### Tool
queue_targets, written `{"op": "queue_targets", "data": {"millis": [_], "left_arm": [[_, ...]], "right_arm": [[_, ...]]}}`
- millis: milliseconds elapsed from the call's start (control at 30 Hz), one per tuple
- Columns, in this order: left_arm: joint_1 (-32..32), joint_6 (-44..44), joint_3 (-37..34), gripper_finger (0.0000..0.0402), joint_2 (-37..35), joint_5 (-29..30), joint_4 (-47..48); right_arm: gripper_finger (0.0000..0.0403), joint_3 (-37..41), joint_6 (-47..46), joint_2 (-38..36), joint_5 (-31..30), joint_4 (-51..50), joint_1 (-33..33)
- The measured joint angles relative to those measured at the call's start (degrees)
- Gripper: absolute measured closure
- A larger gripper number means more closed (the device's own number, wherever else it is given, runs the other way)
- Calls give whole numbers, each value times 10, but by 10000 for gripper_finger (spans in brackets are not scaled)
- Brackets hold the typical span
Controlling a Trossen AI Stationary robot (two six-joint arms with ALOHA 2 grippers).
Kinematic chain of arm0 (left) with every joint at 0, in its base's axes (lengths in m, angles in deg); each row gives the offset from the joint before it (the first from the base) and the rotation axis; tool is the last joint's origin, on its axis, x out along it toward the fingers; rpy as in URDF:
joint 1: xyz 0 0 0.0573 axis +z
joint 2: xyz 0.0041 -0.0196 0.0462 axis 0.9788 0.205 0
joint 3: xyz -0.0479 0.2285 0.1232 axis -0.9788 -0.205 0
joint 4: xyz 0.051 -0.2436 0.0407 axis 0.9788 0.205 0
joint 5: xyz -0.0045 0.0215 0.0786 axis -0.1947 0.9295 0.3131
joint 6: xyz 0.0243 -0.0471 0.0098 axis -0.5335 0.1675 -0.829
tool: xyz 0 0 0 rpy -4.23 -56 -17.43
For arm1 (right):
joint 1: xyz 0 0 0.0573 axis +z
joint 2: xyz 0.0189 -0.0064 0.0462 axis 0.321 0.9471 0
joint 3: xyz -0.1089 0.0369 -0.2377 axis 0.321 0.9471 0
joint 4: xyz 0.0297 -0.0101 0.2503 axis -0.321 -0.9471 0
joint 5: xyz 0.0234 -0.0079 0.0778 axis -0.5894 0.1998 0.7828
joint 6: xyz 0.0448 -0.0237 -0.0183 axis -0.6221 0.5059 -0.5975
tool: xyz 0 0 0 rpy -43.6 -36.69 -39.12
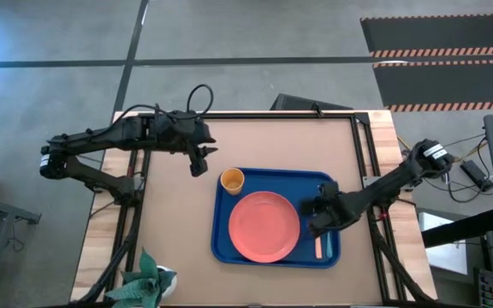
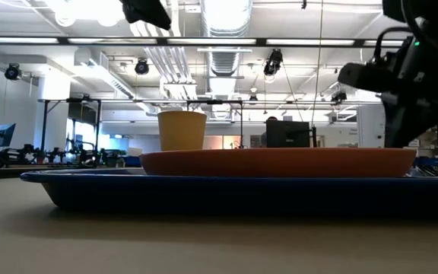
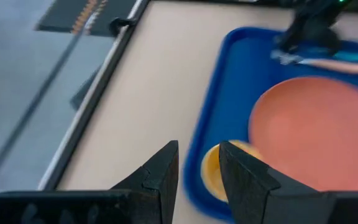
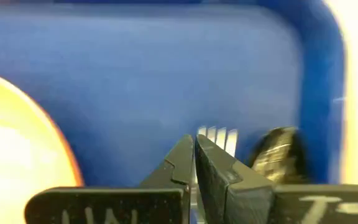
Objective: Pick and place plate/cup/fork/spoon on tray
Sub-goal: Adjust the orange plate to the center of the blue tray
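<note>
High view | right gripper clenched above fork | left gripper released, beside tray

Grey tiled floor with hazard-striped mats; bright ceiling lights, exposed ducts overhead.

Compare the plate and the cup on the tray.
The plate is coral-pink, wide and flat; the cup is orange-yellow, far smaller and stands taller. The plate fills the middle of the tray; the cup sits near a corner. Both are round and rest on the tray.

Bright overhead light, blurred wrist views
</note>
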Motion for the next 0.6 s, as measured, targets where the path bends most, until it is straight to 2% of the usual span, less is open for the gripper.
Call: {"op": "queue_targets", "data": {"millis": [167,233,467,600], "left_arm": [[5,-2,-1,303,0,88,64],[12,-1,-2,304,1,110,84],[54,-1,-44,331,1,114,85],[77,-1,-62,365,1,114,85]], "right_arm": [[394,-40,5,-29,0,-103,0],[394,-45,22,-44,-4,-111,-2],[394,-44,63,-86,-40,-106,-21],[394,-33,148,-104,-39,-24,-52]]}}
